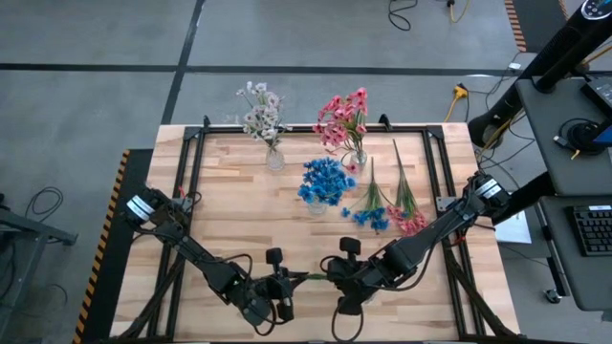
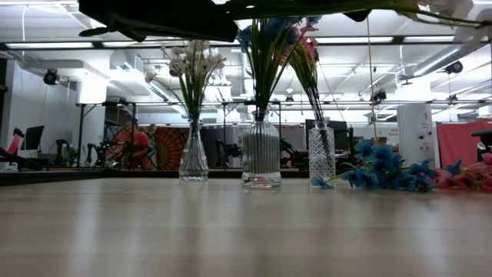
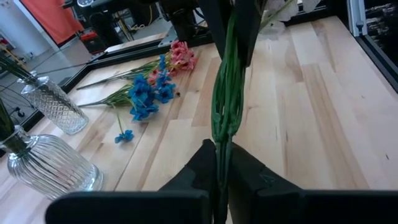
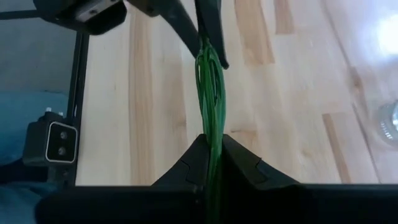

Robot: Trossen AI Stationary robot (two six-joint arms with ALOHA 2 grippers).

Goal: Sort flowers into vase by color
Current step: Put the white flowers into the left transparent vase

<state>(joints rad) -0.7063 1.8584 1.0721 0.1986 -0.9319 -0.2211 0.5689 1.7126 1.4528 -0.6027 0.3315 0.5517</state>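
- The left gripper is found low over the wooden bench, at about 6 o'clock of the high view; its jaws are clamped on a green flower stem.
- The right gripper is placed just beside it toward 3 o'clock, and its jaws are pinched together on the same stem, so the stem is spanned between the two grippers above the bench.
- A white spray is stood in a small glass vase at about 11 o'clock.
- Blue flowers are held in a ribbed glass vase near the middle of the bench.
- Pink flowers are stood in a cut-glass vase at about 1 o'clock.
- Loose sprays are laid flat toward 3 o'clock of the ribbed vase: blue blossoms beside pink blossoms, their stems pointed toward 12 o'clock.
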